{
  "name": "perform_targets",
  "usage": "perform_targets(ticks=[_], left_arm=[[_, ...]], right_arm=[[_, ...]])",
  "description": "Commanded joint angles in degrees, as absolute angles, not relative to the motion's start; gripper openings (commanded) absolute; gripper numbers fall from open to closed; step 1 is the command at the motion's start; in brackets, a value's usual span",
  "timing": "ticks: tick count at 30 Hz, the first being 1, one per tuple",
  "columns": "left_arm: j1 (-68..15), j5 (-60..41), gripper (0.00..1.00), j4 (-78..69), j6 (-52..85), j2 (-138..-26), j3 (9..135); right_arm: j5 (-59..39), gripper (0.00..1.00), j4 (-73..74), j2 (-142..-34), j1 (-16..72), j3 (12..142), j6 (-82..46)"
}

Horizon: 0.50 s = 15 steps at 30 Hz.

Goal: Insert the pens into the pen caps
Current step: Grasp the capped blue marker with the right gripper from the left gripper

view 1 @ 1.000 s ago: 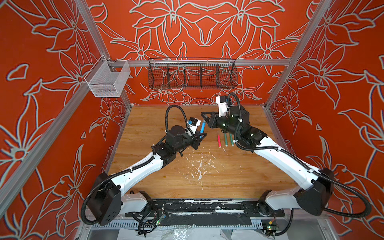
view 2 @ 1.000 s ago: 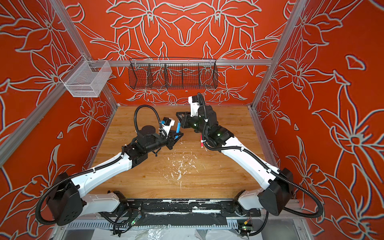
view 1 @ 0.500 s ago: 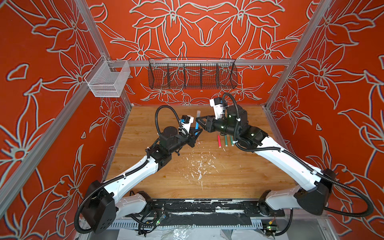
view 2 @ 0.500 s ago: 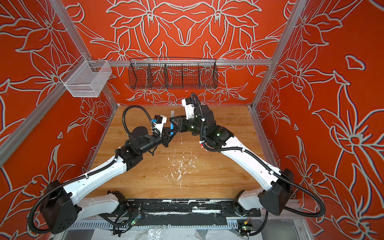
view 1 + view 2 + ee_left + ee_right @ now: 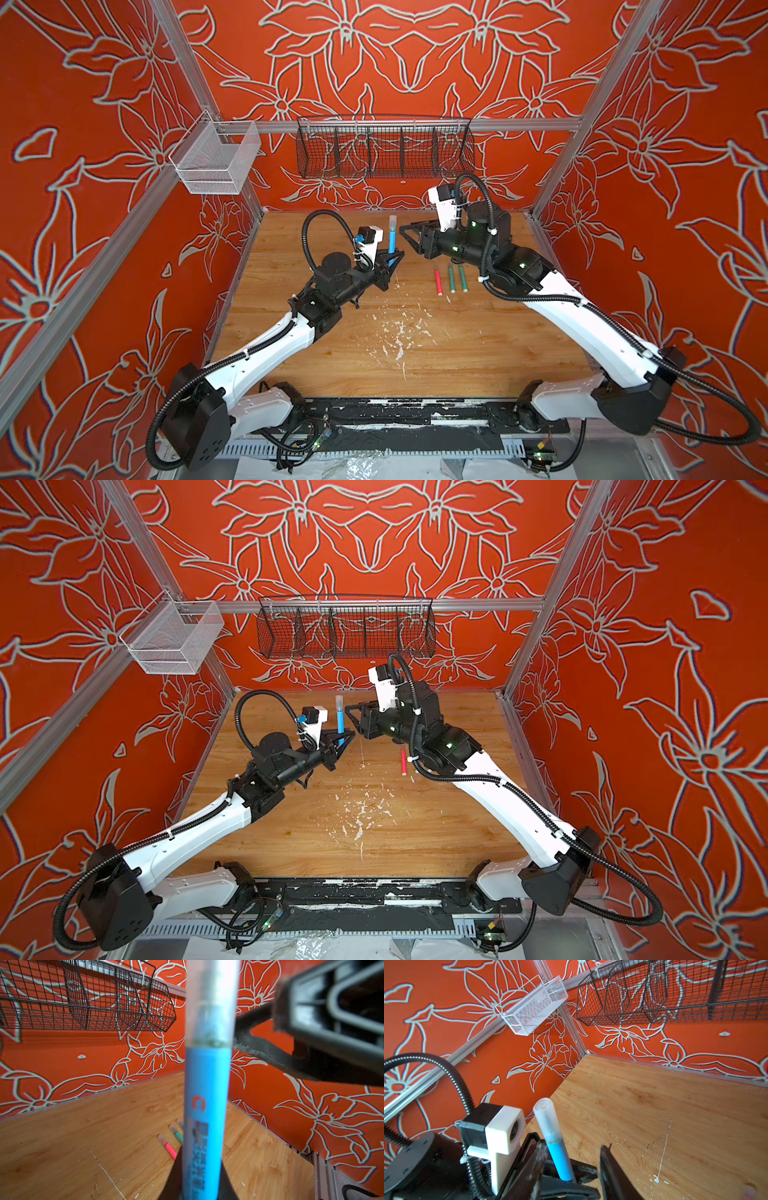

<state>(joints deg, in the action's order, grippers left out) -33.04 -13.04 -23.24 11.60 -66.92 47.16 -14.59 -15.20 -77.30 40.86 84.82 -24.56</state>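
On desk (image 5: 332, 353), right of centre: red pen (image 5: 438, 282) and 2 green pens (image 5: 451, 279), side by side, look capped. L hand (image 5: 394, 258) clamps blue pen (image 5: 391, 243) upright, low on barrel. R hand (image 5: 408, 240) empty, jaws apart, just beside cap (image 5: 392, 222). Cap looks seated. Bring R hand back in to blue pen and close on it, L grip firm.

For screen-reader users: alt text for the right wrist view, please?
A blue pen stands nearly upright with a translucent cap on its tip, gripped low on its barrel by the left pincer, while the right pincer sits open near it. Behind are a wooden table and red floral walls with a white mesh basket and a black wire basket.
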Motion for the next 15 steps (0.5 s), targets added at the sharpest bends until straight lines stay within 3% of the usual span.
perform_targets(ticks=[1,10,15], left_arm=[[-33.0,-14.1,0.00,-25.9,12.3,-66.0,47.6],[-33.0,-14.8,0.00,-26.1,13.1,-65.3,47.8],[-33.0,-15.2,0.00,-26.6,13.8,-65.1,47.6]], right_arm=[[-19.2,0.44,-15.2,-78.0,41.0,85.8,-21.2],[-21.5,0.36,-12.8,-82.8,41.8,86.6,-21.1],[-21.8,0.21,-11.9,-83.1,42.2,86.3,-21.8]])
